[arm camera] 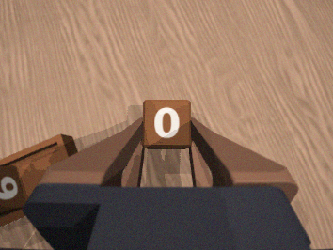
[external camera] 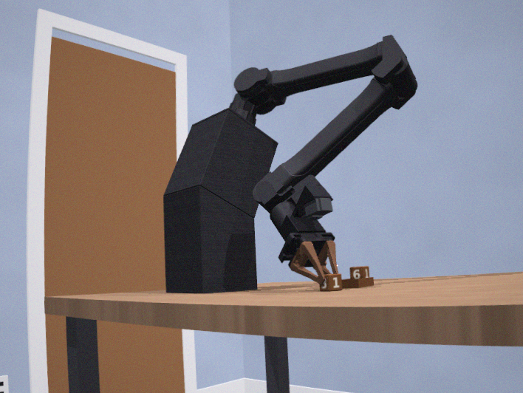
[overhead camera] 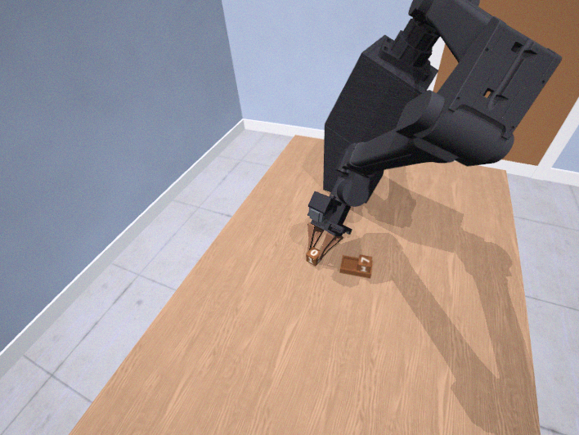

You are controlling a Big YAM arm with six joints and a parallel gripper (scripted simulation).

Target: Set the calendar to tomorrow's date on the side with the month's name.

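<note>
A brown cube (overhead camera: 312,257) (external camera: 331,282) (arm camera: 166,124) stands flat on the table beside the tray, with a white 0 on top. The exterior view shows a 1 and part of a 3 on its sides. My gripper (overhead camera: 315,254) (external camera: 330,277) (arm camera: 166,125) is shut on this cube, one finger against each of two opposite sides. The brown tray (overhead camera: 354,272) (external camera: 363,282) (arm camera: 70,143) lies flat on the table. A second cube (overhead camera: 365,262) (external camera: 359,272) (arm camera: 8,189) stands in its right end in the top view, with a 7 on top. The exterior view shows a 6 and a 1 on its sides. No month name is readable.
The tray's left half in the top view is empty. The tray is a short way to the right of the gripper there, and at the lower left in the wrist view. The arm's base (overhead camera: 370,102) (external camera: 209,236) stands on the table (overhead camera: 280,351) (external camera: 126,306) behind the gripper.
</note>
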